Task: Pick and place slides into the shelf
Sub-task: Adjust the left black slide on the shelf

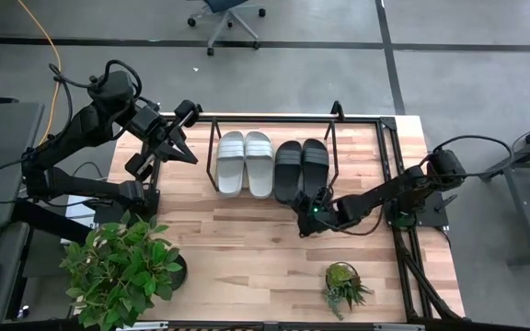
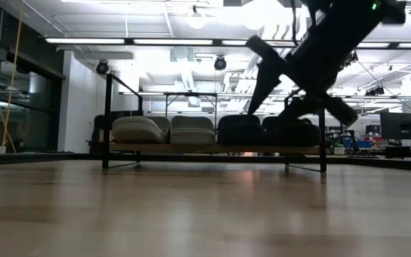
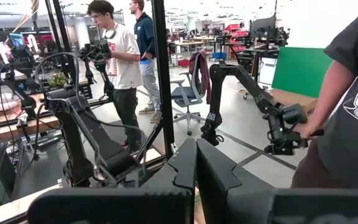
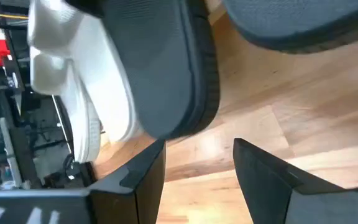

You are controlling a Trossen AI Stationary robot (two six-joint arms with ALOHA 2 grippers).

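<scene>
The right gripper (image 1: 307, 219) has its two flat dark fingers (image 4: 263, 177) spread apart with nothing between them, poised just off the rounded heel ends of the black slides (image 1: 301, 168). Those smooth, matte soles lie side by side in the shelf (image 1: 330, 118), touching or nearly touching the light grey slides (image 1: 244, 163), whose wide ribbed straps and paler rubber show beside them. All four sandals sit in a row on the shelf's pale wood base, framed by thin black tubing; in the low view the four rounded heels line up between the uprights.

The left gripper (image 1: 180, 138) hangs at the shelf's left end, near the grey pair but apart from it, its blocky fingers (image 3: 185, 171) pressed together with only a thin seam between them, holding nothing.

The table (image 1: 247, 248) is a butcher-block top of light planks. A leafy potted plant (image 1: 122, 267) stands at its front left corner, and a small spiky plant (image 1: 343, 285) at the front right. Beyond the table, people (image 3: 120, 74) stand among other robot arms.
</scene>
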